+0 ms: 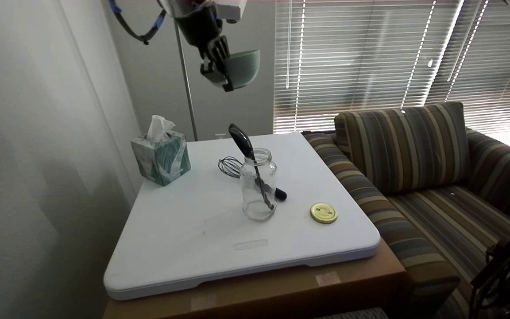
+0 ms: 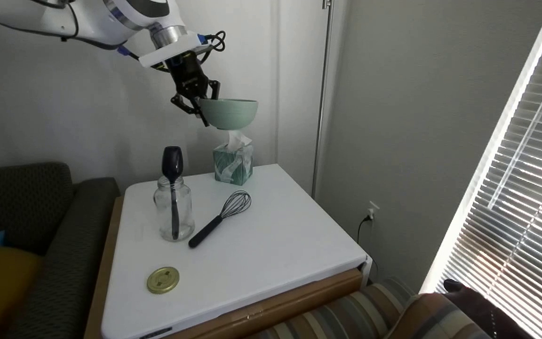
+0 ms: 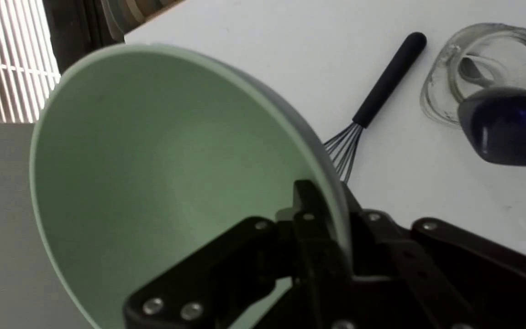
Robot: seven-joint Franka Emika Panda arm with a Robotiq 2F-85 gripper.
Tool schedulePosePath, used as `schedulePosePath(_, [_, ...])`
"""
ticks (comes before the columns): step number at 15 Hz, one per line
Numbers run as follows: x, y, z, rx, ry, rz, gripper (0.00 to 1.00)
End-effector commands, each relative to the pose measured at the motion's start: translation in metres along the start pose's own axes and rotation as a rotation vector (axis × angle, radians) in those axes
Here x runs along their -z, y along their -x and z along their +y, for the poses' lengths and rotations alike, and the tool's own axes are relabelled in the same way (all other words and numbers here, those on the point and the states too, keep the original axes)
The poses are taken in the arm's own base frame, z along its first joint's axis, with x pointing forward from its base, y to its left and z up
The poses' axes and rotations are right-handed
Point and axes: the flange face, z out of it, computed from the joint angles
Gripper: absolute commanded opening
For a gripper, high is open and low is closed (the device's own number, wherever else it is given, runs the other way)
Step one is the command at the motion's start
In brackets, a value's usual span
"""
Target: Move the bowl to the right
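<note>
The pale mint-green bowl (image 1: 245,68) hangs in the air, well above the white table (image 1: 184,248). It shows in both exterior views, near-level in an exterior view (image 2: 231,114), and its inside fills much of the wrist view (image 3: 167,160). My gripper (image 3: 327,192) is shut on the bowl's rim, one finger inside the wall and one outside. In both exterior views the gripper (image 1: 220,66) comes down from above at a slant and holds the bowl by its side, also seen from a different angle (image 2: 205,103). Nothing touches the bowl's underside.
A clear glass jar (image 2: 186,207) with an upright black spoon (image 2: 172,162) stands on the table. A black whisk (image 2: 207,230) lies beside it. A yellow lid (image 1: 324,212) lies flat. A tissue box (image 1: 162,157) stands near the wall. A striped couch (image 1: 405,150) adjoins the table.
</note>
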Motion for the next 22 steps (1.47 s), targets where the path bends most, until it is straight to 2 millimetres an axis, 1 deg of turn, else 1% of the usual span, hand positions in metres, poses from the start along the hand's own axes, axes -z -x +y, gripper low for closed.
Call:
schedulePosePath(1, [-0.022, 0.024, 0.041, -0.127, -0.039, -0.064, 0.03])
schedulePosePath(3, [-0.041, 0.035, 0.058, -0.188, -0.058, -0.104, 0.03])
schedulePosePath(6, [-0.079, 0.049, 0.073, -0.273, -0.107, -0.166, 0.03])
schedulePosePath(9, [-0.123, 0.055, 0.078, -0.342, -0.167, -0.201, 0.03])
schedulePosePath(10, [-0.135, 0.054, 0.078, -0.361, -0.178, -0.204, 0.03])
schedulePosePath(11, [-0.119, 0.051, 0.075, -0.324, -0.138, -0.203, 0.13])
schedulePosePath(12, [-0.133, 0.052, 0.075, -0.336, -0.152, -0.216, 0.13])
schedulePosePath(13, [-0.140, 0.053, 0.075, -0.342, -0.156, -0.224, 0.13])
schedulePosePath(14, [-0.144, 0.053, 0.074, -0.345, -0.157, -0.226, 0.13])
schedulePosePath(16, [-0.142, 0.053, 0.074, -0.345, -0.157, -0.221, 0.13])
schedulePosePath(17, [-0.147, 0.048, 0.067, -0.333, -0.154, -0.217, 0.03])
schedulePosePath(18, [-0.158, 0.044, 0.063, -0.343, -0.160, -0.209, 0.03])
schedulePosePath(19, [-0.169, 0.043, 0.062, -0.353, -0.169, -0.203, 0.03])
schedulePosePath(22, [-0.210, 0.043, 0.068, -0.432, -0.185, -0.170, 0.03])
